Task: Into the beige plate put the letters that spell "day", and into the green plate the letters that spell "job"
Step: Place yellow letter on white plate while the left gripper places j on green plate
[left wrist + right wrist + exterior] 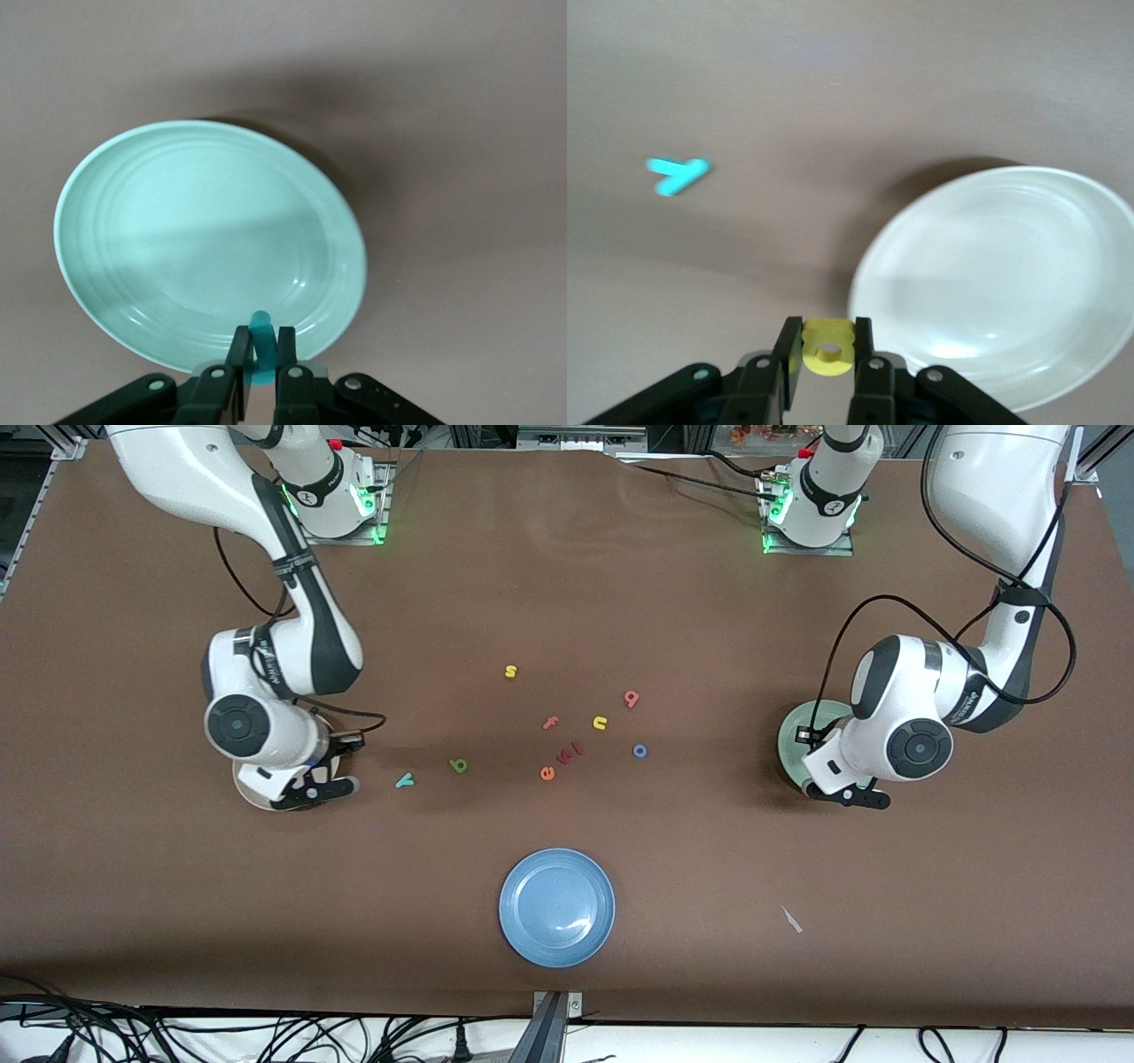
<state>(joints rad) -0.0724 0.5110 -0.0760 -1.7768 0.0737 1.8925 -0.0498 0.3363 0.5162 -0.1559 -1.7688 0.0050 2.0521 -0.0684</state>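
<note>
In the front view, the left claw [852,791] hangs over the green plate [796,731] at the left arm's end of the table [567,602], and the right claw [312,791] over the beige plate [248,790] at the other end; the teal y [405,780], green a [458,765], blue o [640,751] and red-pink b [631,698] lie between. The left wrist view shows the left claw [262,352] clamped on the teal j [260,345] above the green plate's [177,230] rim. The right wrist view shows the right claw [828,350] gripping the yellow d [828,347] beside the beige plate [1010,283].

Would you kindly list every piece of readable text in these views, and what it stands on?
No printed words or labels are readable.
"s": yellow toy letter on the table.
"o": blue toy letter.
"e": orange toy letter.
"y": teal toy letter.
Arm markings: too small to read.
</note>
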